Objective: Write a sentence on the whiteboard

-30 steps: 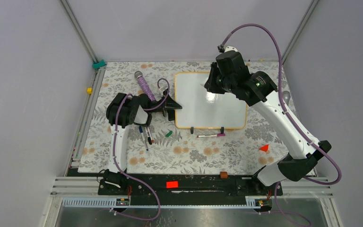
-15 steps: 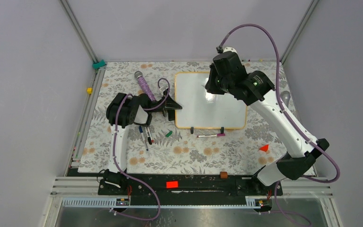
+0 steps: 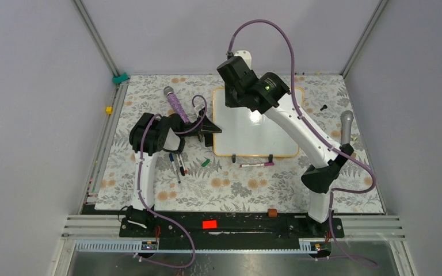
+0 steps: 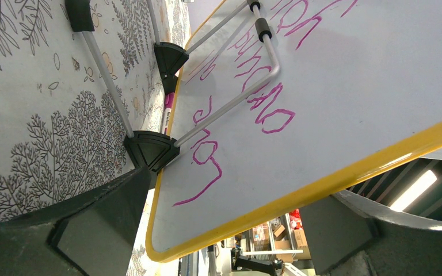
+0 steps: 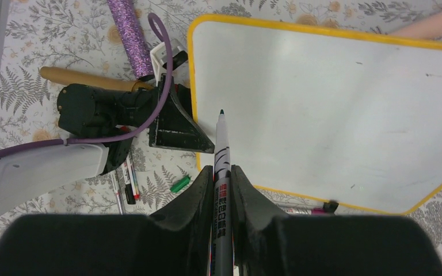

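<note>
Right tool (image 5: pixel 223 175) clenched on a green-tipped marker (image 5: pixel 221 144), tip over the whiteboard (image 3: pixel 256 135) near its left edge; can't tell if it touches. Whiteboard sits centre-frame in the top view, on the floral tabletop (image 3: pixel 230 187). Left tool (image 3: pixel 209 127) spread wide, straddling the whiteboard's left edge.

A table (image 3: pixel 236 190) covered in a grey-and-tan floral print fills the cell. Plain lavender-grey walls (image 3: pixel 218 34) stand behind it and to its left and right, with slanting aluminium posts (image 3: pixel 95 35) at its two far corners. Aluminium rails (image 3: pixel 92 225) run along its near edge, with brushed sheet metal (image 3: pixel 236 261) beyond them. Past the table, the left wrist view catches a lit ceiling strip light (image 4: pixel 417 190) and blurred clutter (image 4: pixel 265 233).
</note>
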Controlling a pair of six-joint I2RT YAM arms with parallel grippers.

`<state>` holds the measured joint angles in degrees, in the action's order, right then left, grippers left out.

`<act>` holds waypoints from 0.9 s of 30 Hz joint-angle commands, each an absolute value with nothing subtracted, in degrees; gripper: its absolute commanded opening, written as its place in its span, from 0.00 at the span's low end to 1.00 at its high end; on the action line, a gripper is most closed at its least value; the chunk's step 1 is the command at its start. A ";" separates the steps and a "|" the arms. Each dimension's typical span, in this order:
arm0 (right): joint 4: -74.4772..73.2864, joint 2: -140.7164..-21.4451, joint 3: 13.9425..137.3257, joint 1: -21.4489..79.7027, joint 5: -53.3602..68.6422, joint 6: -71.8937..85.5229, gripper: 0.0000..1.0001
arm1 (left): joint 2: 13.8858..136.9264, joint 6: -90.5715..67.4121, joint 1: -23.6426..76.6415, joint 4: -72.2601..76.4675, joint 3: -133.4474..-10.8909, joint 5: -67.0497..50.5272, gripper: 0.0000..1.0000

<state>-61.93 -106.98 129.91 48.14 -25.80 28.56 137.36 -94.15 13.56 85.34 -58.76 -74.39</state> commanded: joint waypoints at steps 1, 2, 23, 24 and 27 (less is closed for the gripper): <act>-61.90 -109.32 136.65 48.61 -23.70 24.42 0.00 | 141.86 -86.81 13.57 81.29 -57.72 -73.72 0.99; -61.41 -109.66 137.12 48.60 -23.50 24.09 0.00 | 141.86 -86.83 13.57 81.30 -57.73 -73.67 0.99; -51.46 -110.16 130.99 51.29 -32.02 21.27 0.00 | 141.77 -87.06 13.55 81.47 -57.57 -73.18 0.99; -51.43 -110.63 131.41 51.73 -32.42 20.26 0.00 | 141.77 -87.03 13.59 81.50 -57.57 -73.19 0.99; -51.55 -111.98 132.42 52.39 -32.85 19.07 0.00 | 141.76 -87.08 13.62 81.48 -57.54 -73.14 0.99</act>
<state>-53.28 -110.30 130.02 50.87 -28.75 22.15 137.36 -94.15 13.56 85.34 -58.76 -74.37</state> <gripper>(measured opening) 0.195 0.985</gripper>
